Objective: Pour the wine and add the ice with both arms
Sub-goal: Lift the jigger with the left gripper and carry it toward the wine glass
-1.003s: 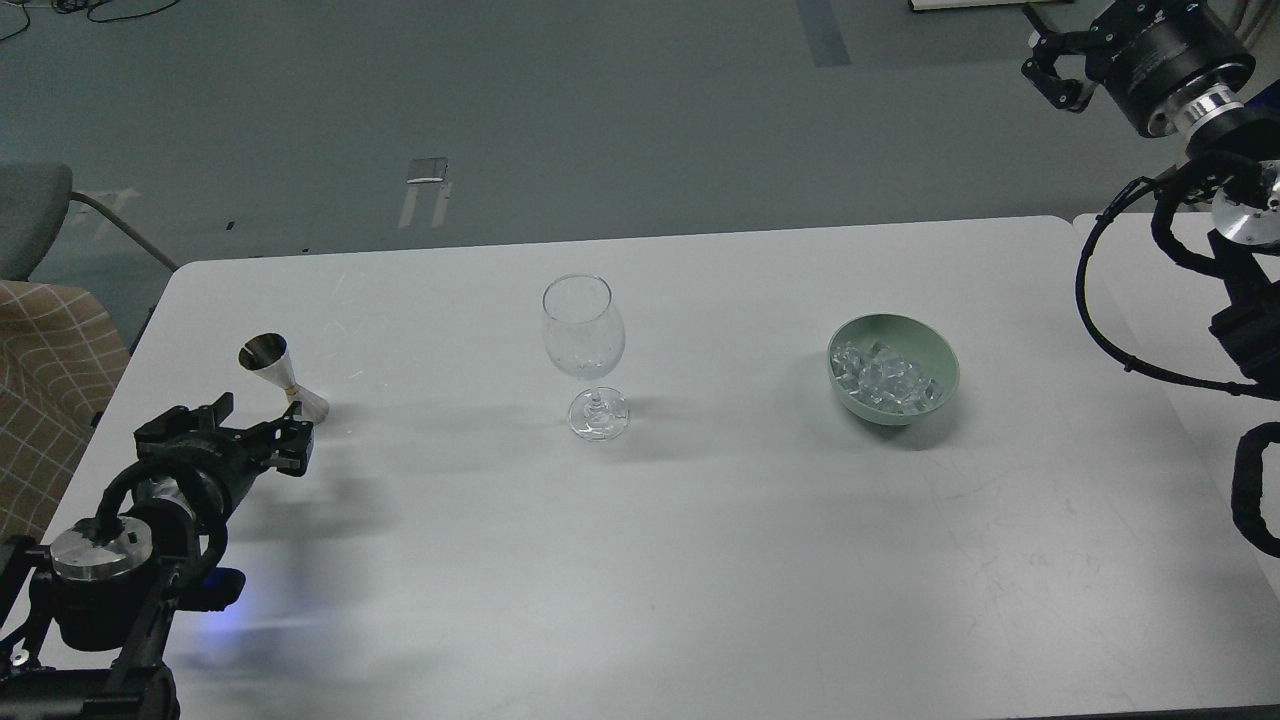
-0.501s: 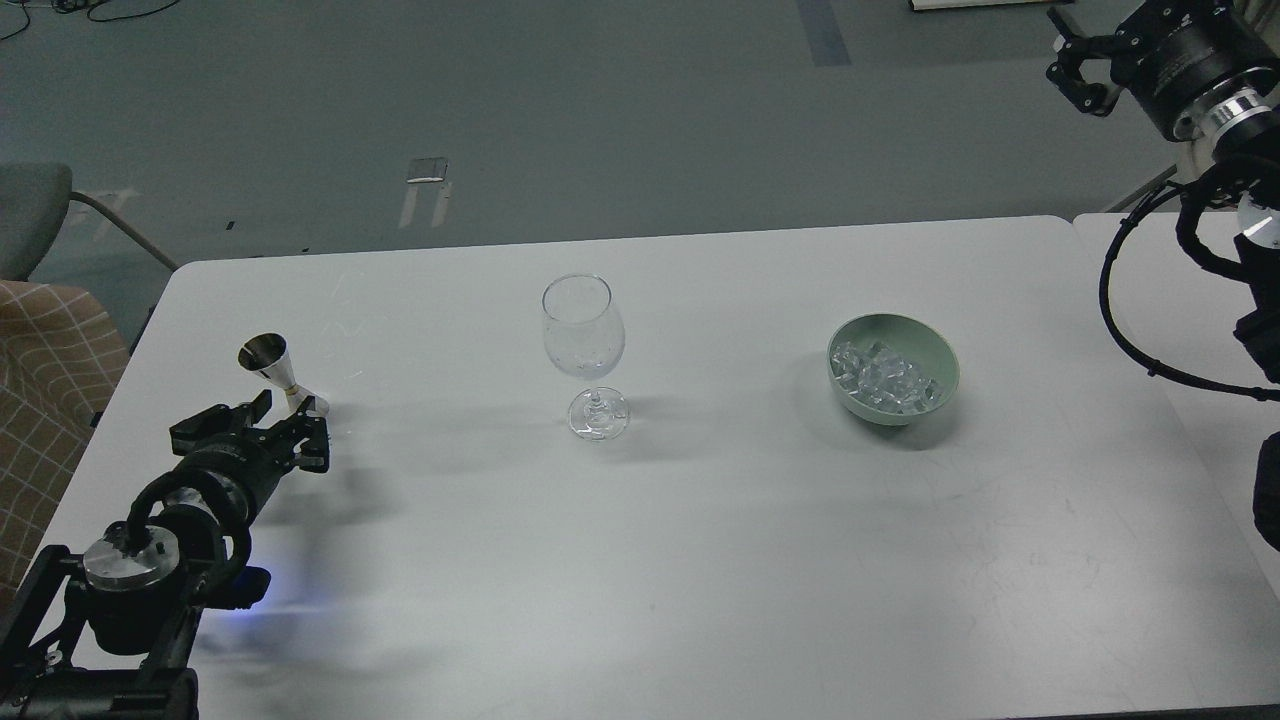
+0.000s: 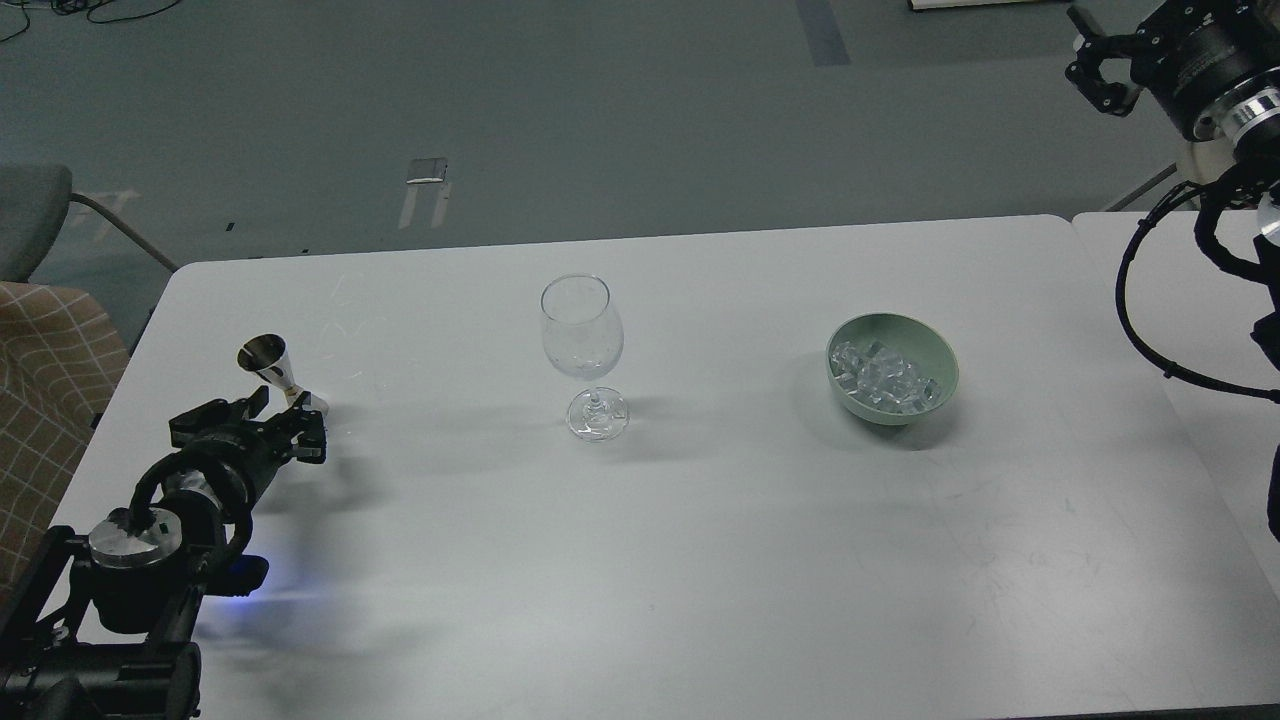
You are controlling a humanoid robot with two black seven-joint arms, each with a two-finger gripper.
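the left claw lies low over the table, spread open, empty, the jigger just beyond it. the right claw is raised high, its opening unclear.

**Black arms, silver rings**

Both arms are matte black. The left arm has a silver disc joint, looped black cable and blue glow beneath. The right arm shows a bright metal ring and hanging cables.

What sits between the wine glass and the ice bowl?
Nothing: the head view shows bare white table between the wine glass and the green bowl of ice.
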